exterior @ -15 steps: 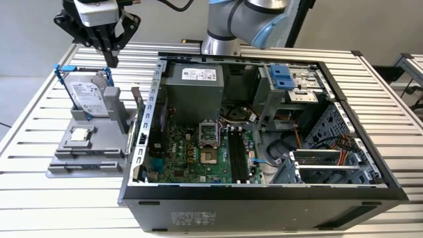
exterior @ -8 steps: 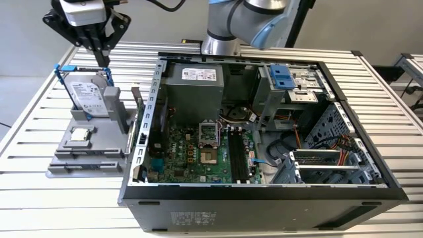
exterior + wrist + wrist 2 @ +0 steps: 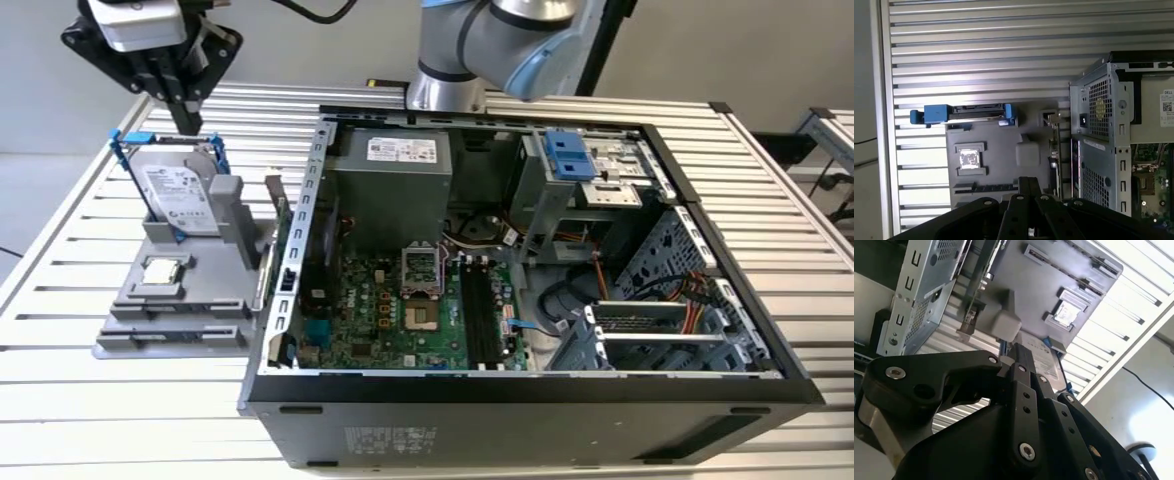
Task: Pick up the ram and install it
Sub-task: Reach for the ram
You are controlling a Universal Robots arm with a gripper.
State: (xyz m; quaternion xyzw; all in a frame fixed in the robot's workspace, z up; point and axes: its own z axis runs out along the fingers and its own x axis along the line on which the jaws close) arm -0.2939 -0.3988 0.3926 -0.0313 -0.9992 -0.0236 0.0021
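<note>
The black front wall of the computer case [image 3: 534, 400] lies nearest in the exterior view. The case lies open on the ribbed tabletop [image 3: 80, 400], with the green motherboard [image 3: 387, 310] and its black slots [image 3: 481, 310] bare. On the exterior view's left, just beside the case, sits a grey holder [image 3: 187, 300] carrying a hard drive [image 3: 174, 190] stood upright and a small silver chip [image 3: 163, 270]. The ram [image 3: 276, 205] stands on edge in the long low slots at the holder's near end. The hand [image 3: 190, 122] hangs above the hard drive's far end, apart from the ram.

In the second wrist view the hand [image 3: 1021, 357] looks down past its own black links at the holder [image 3: 1054, 270]. Its fingers appear pressed together with nothing between them. The ram [image 3: 972, 300] is a thin strip in the holder's long slots.

In the first wrist view the hand [image 3: 1028, 182] again reads as closed and empty. The ram [image 3: 1055, 150] lies crosswise in the holder's [image 3: 1004, 145] slots, below the silver chip.

By my judgement the pickup is at the approach step: nothing is grasped and the motherboard's slots are unfilled. A grip on so thin a board calls for parted fingers squared to its long edge, with care for the case wall nearby.
</note>
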